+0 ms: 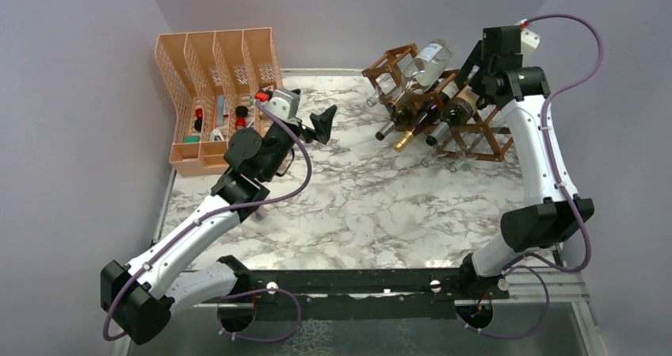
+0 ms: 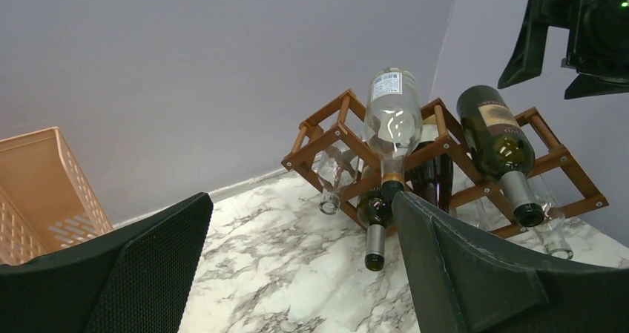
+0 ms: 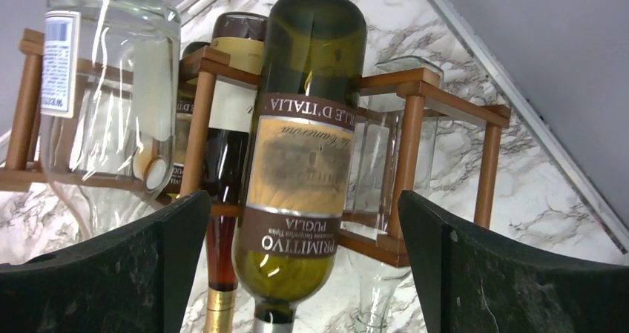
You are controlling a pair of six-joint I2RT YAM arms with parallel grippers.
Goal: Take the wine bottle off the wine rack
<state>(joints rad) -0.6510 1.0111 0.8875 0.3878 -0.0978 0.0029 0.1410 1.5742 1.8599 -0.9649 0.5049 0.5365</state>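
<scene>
Wine bottle (image 3: 304,147) shares wine rack (image 3: 409,147) with clear bottle (image 3: 111,125).

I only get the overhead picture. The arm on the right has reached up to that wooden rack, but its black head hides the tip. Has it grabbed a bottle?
Observer: Not yet. Its wrist camera shows the right arm's jaws wide apart, with the green bottle straight ahead in the gap, ungripped.
Operator: What wine is it?
Observer: The label reads Primitivo Puglia, upside down in that camera.
Operator: And the other arm?
Observer: The left arm's jaws are open and empty too, looking across at the wine rack from well above the table.
</scene>
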